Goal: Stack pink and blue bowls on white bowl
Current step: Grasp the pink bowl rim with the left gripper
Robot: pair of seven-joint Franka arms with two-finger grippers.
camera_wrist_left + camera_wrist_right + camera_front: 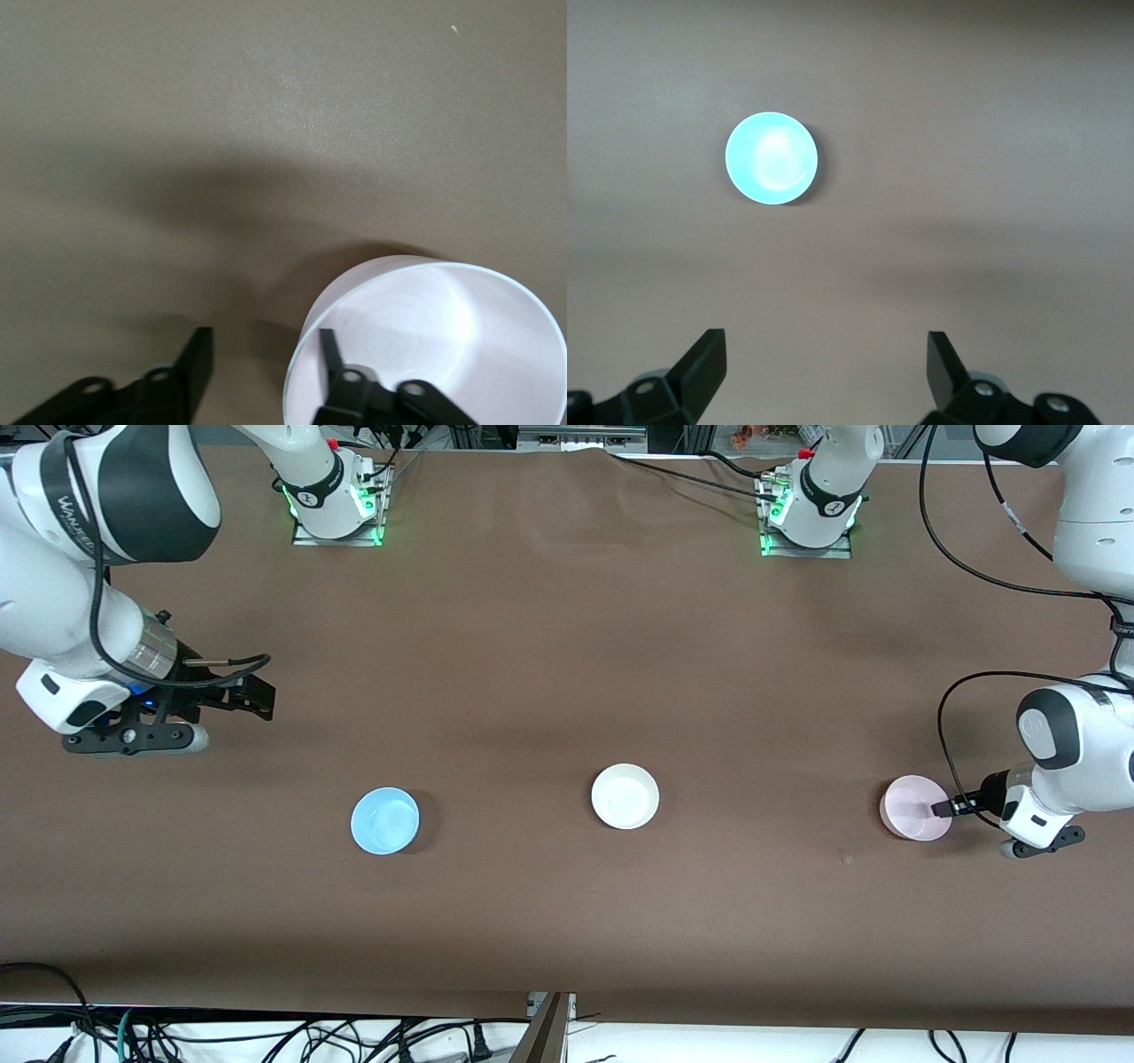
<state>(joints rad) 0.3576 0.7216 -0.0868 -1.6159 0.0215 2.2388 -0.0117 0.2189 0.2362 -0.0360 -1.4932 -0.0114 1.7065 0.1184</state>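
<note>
The pink bowl (pixel 911 806) sits on the table toward the left arm's end. My left gripper (pixel 941 809) is low at its rim and open. In the left wrist view (pixel 264 354) one finger (pixel 330 350) is inside the pink bowl (pixel 443 328) and the other finger (pixel 199 354) is outside it, with the rim between them. The white bowl (pixel 625 796) sits mid-table. The blue bowl (pixel 385 820) sits toward the right arm's end. My right gripper (pixel 254 696) hangs open and empty above the table; its wrist view shows the blue bowl (pixel 772 158) well ahead of the gripper (pixel 826 359).
The brown table cover (pixel 549 646) bears only the three bowls, spaced in a row. The arm bases (pixel 337 505) stand along the table's edge farthest from the front camera. Cables (pixel 266 1036) lie below the near edge.
</note>
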